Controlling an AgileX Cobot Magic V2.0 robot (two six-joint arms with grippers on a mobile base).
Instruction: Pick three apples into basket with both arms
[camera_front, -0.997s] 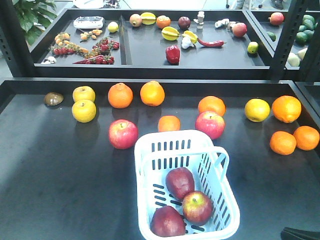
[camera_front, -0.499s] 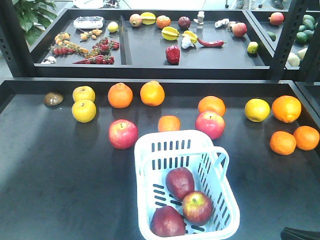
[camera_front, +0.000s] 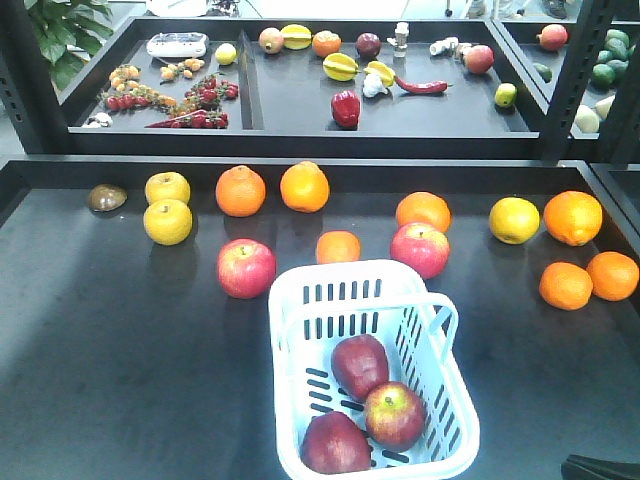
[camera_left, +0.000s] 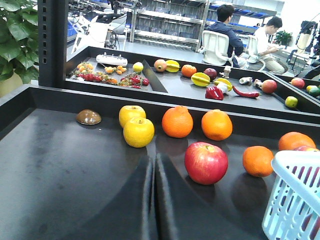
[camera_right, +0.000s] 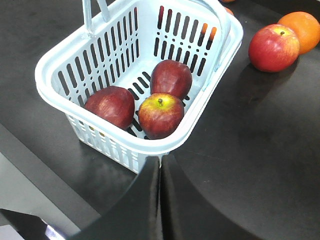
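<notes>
The pale blue-white basket (camera_front: 434, 330) stands on the dark table near the front middle. Three apples lie in it: a dark maroon one at the back (camera_front: 359, 364), a dark maroon one at the front left (camera_front: 335, 443), and a red one with a yellow-green blush (camera_front: 394, 414). They also show in the right wrist view inside the basket (camera_right: 65, 65): maroon (camera_right: 171, 77), maroon (camera_right: 111, 106), blushed (camera_right: 160, 114). My right gripper (camera_right: 160, 161) is shut and empty, just outside the basket's near rim. My left gripper (camera_left: 153, 160) is shut and empty, left of the basket (camera_left: 295, 200).
Two lighter pinkish-red apples (camera_front: 246, 267) (camera_front: 420, 249) lie behind the basket among oranges (camera_front: 241, 191) (camera_front: 338, 247) and yellow fruit (camera_front: 168, 221). More oranges (camera_front: 566, 285) lie at the right. A raised back tray (camera_front: 300, 140) holds assorted produce. A black arm part (camera_front: 600, 467) shows at the bottom right corner.
</notes>
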